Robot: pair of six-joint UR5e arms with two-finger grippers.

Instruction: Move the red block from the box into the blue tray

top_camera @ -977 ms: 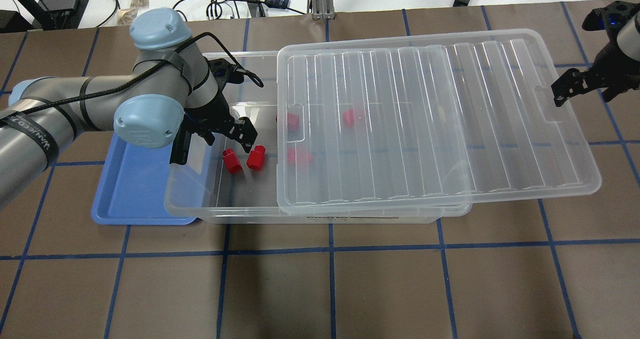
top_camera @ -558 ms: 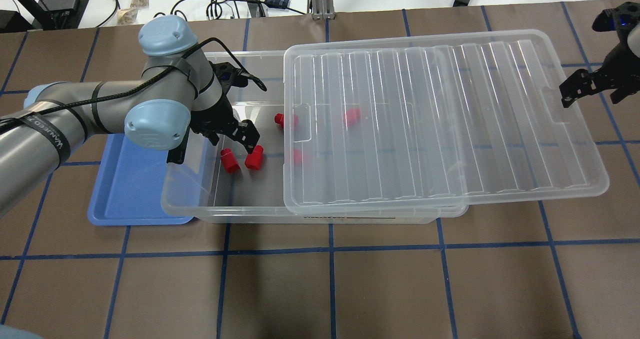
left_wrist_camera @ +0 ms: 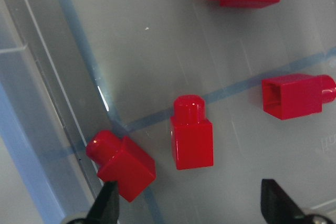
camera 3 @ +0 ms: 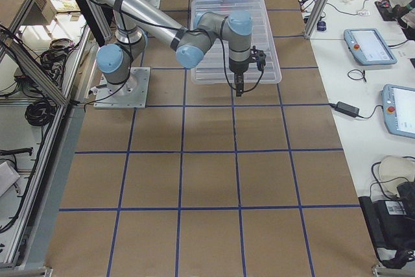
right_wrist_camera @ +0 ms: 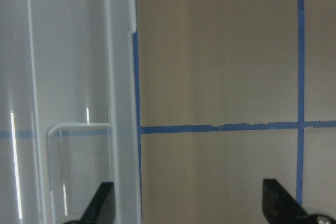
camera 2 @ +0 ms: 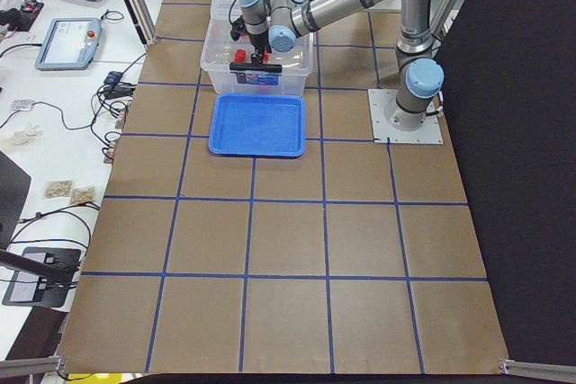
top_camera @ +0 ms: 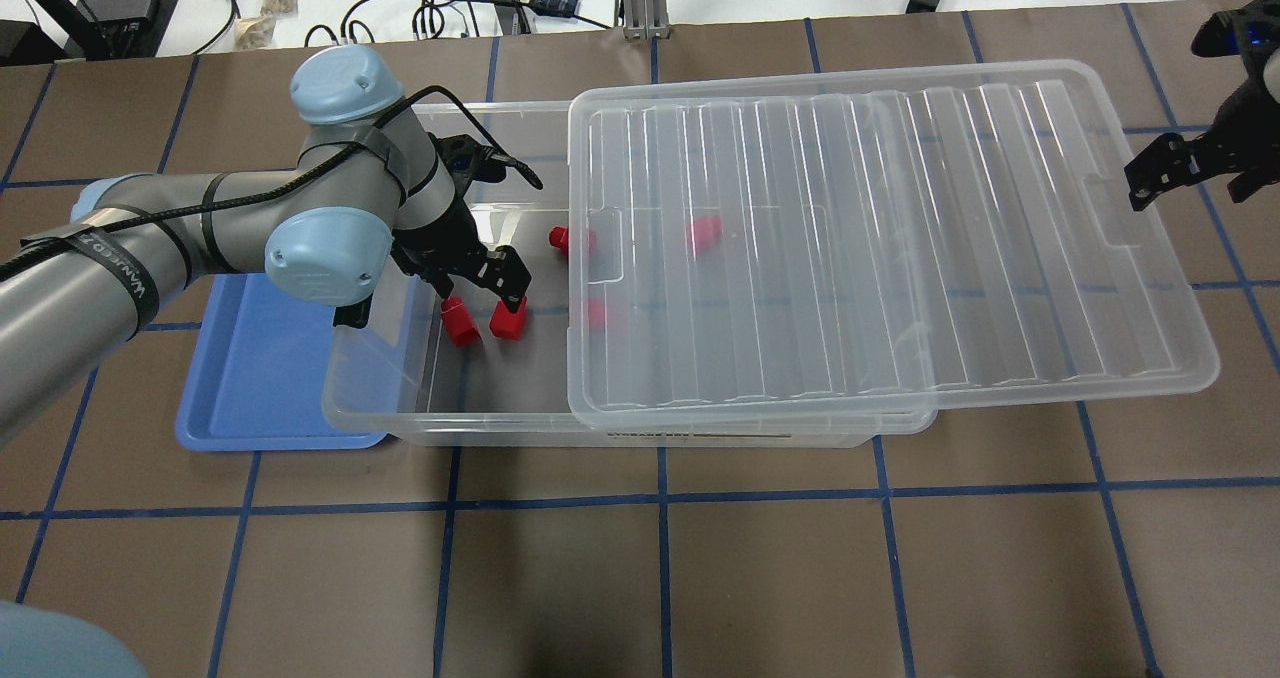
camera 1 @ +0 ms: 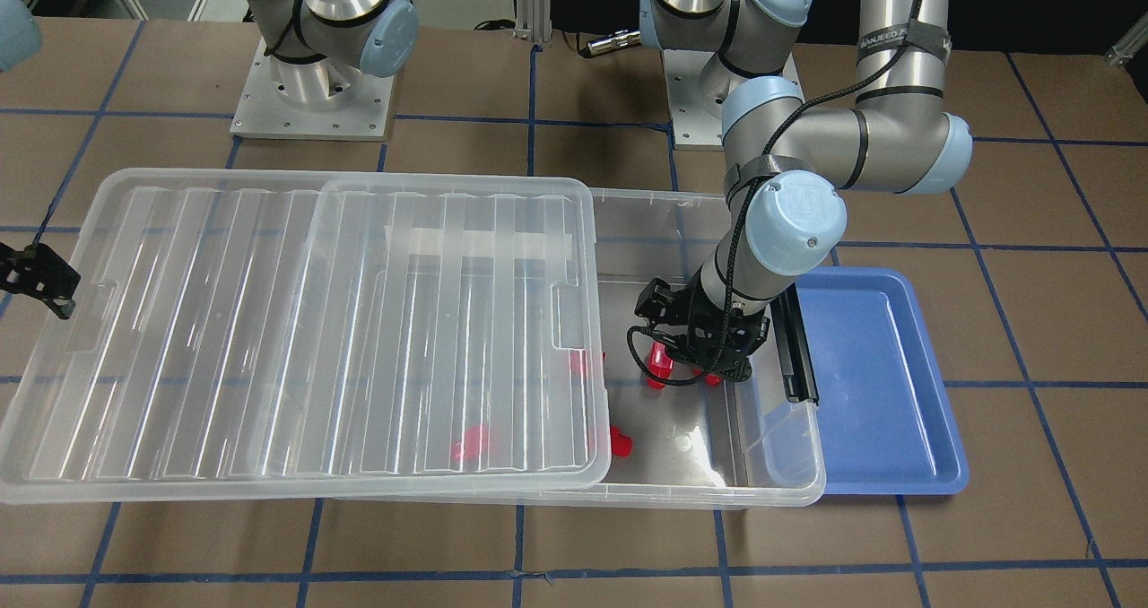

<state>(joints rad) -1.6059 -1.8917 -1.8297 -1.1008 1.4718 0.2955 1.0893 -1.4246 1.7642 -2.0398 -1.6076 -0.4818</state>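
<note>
The clear box [top_camera: 440, 426] has its ribbed lid [top_camera: 880, 238] slid to the right, so its left end is uncovered. Two red blocks [top_camera: 460, 324] [top_camera: 508, 320] lie there, a third [top_camera: 562, 241] at the lid's edge, and two more [top_camera: 703, 233] show through the lid. My left gripper [top_camera: 482, 290] is open and empty, low inside the box just above the two blocks. In the left wrist view one red block [left_wrist_camera: 191, 139] lies between the fingertips [left_wrist_camera: 107, 203] and another red block [left_wrist_camera: 123, 163] sits by the left one. The blue tray [top_camera: 250, 378] lies left of the box. My right gripper [top_camera: 1192, 173] is open, empty, beyond the lid's right end.
The box's black latch bar [camera 1: 794, 348] stands on the short wall between my left gripper and the tray [camera 1: 879, 375]. The lid overhangs the box's right end over the brown gridded table [top_camera: 660, 578]. Cables and devices lie beyond the table's far edge.
My left gripper has moved right and lower over the two red blocks. The lid shifted slightly right, then stayed. My right gripper has barely moved at the lid's right end.
</note>
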